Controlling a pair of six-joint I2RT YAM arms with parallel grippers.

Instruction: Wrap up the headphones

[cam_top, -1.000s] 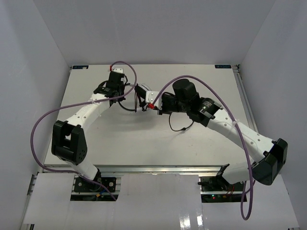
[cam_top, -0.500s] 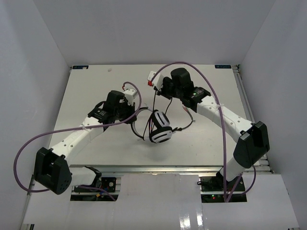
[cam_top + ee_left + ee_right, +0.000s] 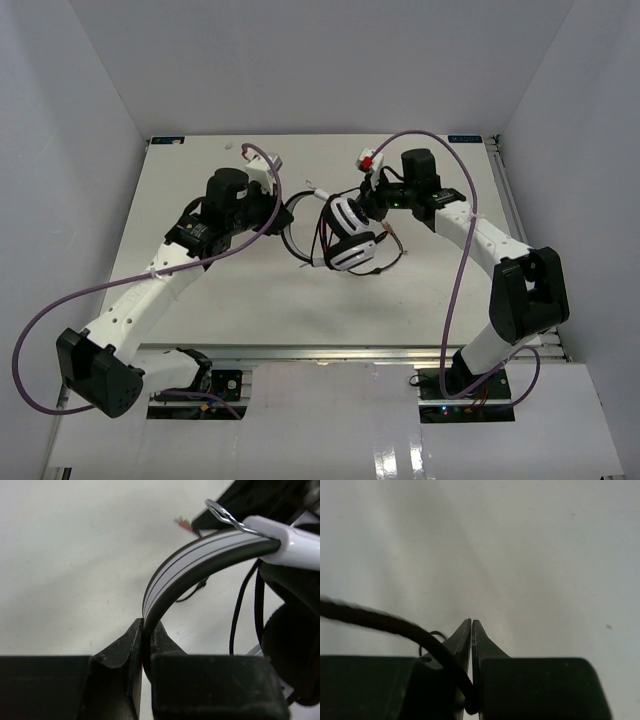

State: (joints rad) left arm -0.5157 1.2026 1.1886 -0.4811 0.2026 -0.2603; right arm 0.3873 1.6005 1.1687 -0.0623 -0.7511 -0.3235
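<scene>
While the white-and-black over-ear headphones (image 3: 345, 238) sit at the centre of the top view between the two arms, their thin black cord (image 3: 390, 262) trails in loose loops to the lower right of the earcups. A few strands cross the cups, so wrapping looks well along, with only a short tail of cord left. The left gripper (image 3: 146, 627) is clamped on the black-and-white striped headband (image 3: 200, 550). The right gripper (image 3: 471, 626) is closed, the cord caught low between its jaws, above the pale tabletop (image 3: 200, 300).

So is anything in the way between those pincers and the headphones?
Nothing visible. The left pincer is clamped on the headband of the headphones, and the right pincer is shut on their thin black cord. Both have direct hold.
</scene>
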